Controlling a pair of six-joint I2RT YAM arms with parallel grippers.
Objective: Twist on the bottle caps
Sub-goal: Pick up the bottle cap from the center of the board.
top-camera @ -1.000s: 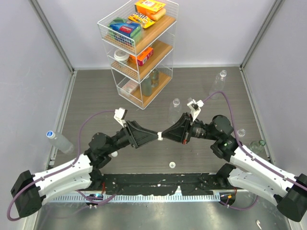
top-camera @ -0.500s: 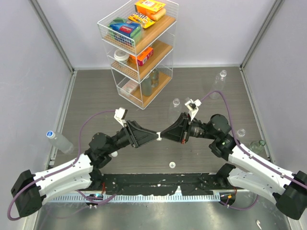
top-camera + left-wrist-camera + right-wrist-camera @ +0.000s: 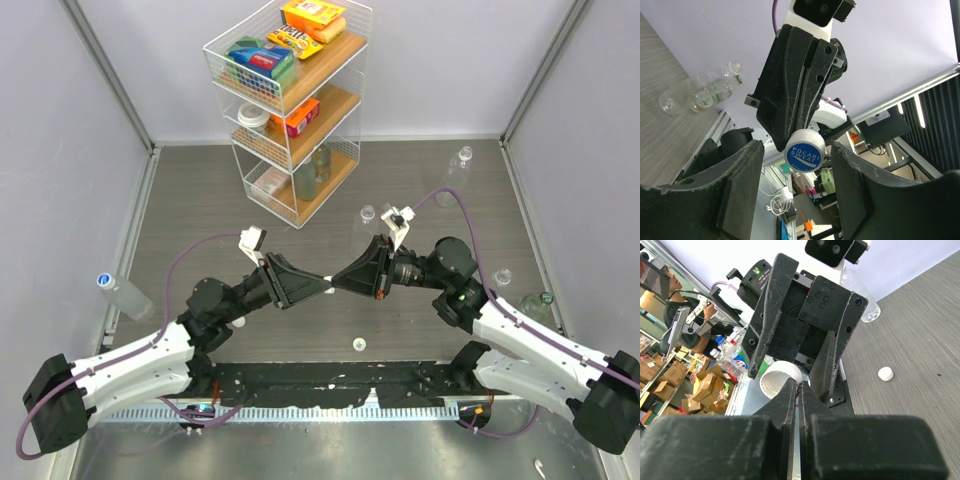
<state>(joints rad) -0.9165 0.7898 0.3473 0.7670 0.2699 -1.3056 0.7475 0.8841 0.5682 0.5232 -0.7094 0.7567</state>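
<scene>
A white bottle cap (image 3: pixel 805 150) with a blue printed top hangs in the air between the two arms. My right gripper (image 3: pixel 799 389) is shut on its rim, and the cap's hollow underside (image 3: pixel 779 378) faces that camera. My left gripper (image 3: pixel 797 187) is open, with one finger on each side of the cap and a small gap on both sides. In the top view the two grippers meet tip to tip, left gripper (image 3: pixel 320 283) against right gripper (image 3: pixel 336 281), above the middle of the table. Clear bottles (image 3: pixel 702 92) stand on the table far off. One bottle (image 3: pixel 125 295) with a blue cap stands at the left wall.
A wire rack (image 3: pixel 290 110) with boxes and jars stands at the back. More clear bottles stand at the back right (image 3: pixel 455 170) and by the right wall (image 3: pixel 535 305). Loose white caps lie in front (image 3: pixel 358 344) and to the left.
The left gripper's jaws have narrowed around the cap. Both grippers have barely moved, the right one still pinching the cap.
</scene>
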